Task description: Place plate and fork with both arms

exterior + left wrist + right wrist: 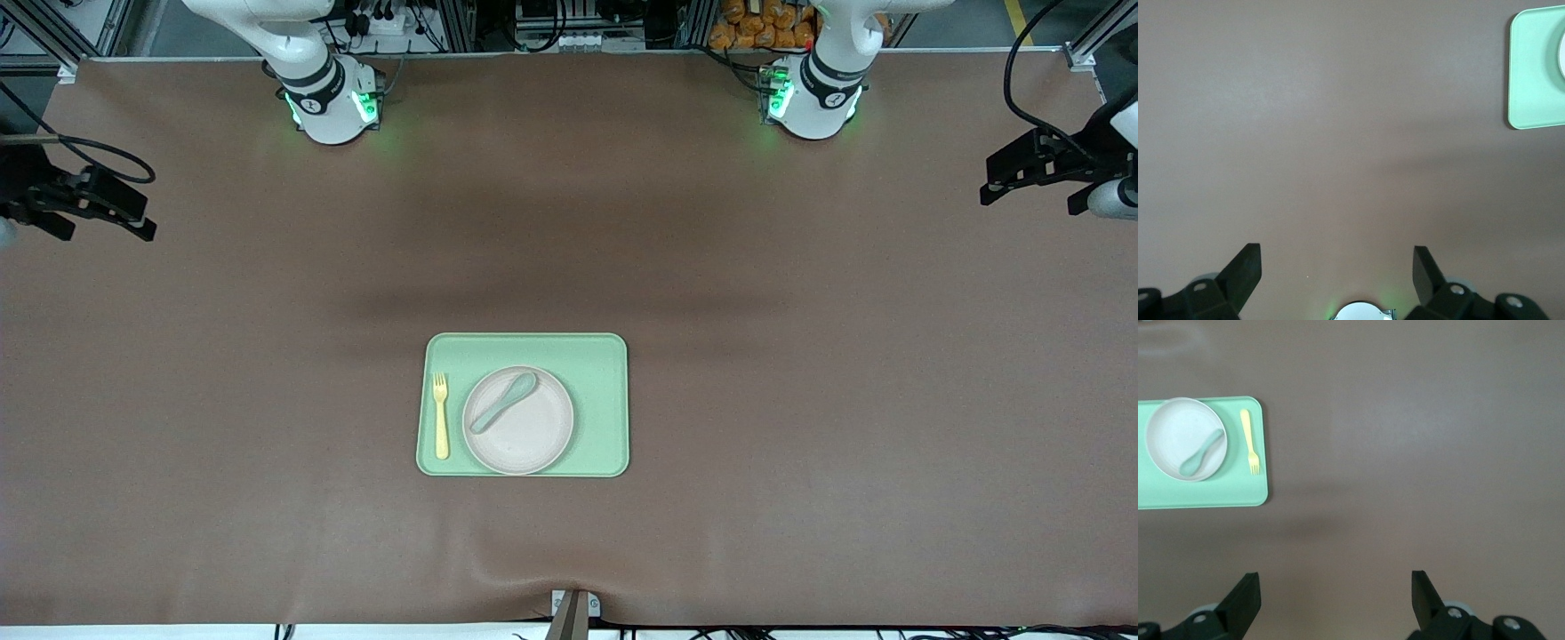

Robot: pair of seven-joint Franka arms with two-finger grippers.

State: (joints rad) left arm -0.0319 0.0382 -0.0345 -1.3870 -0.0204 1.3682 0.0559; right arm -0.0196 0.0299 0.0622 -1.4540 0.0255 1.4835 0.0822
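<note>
Front view, tray: you see the light-green tray [523, 404] near the middle of the brown table [800, 400], somewhat toward the front camera.
Front view, plate: the plate [518, 420] lies on the tray, with a grey-green spoon [503, 402] resting in it at a slant.
Front view, fork: the fork [440, 414] lies flat on the tray just beside the plate, toward the right arm's end, tines pointing toward the robots' bases.
Front view, left gripper: you find the left gripper [1022, 173] held up at the left arm's end of the table, well apart from the tray.
Front view, right gripper: the right gripper [98, 204] hangs at the right arm's end, also well apart from the tray.
Left wrist view, fingers: your left gripper's fingers [1245, 270] are spread wide over bare table, holding nothing.
Left wrist view, tray: only a corner of the tray [1535, 73] shows, with a sliver of the plate [1561, 57] at the frame's edge.
Right wrist view, fingers: your right gripper's fingers [1245, 597] are spread wide, empty, over bare table.
Right wrist view, task things: the tray [1218, 490] carries the plate [1178, 433], the spoon [1201, 453] in it, and the fork [1249, 441] just beside the plate.
</note>
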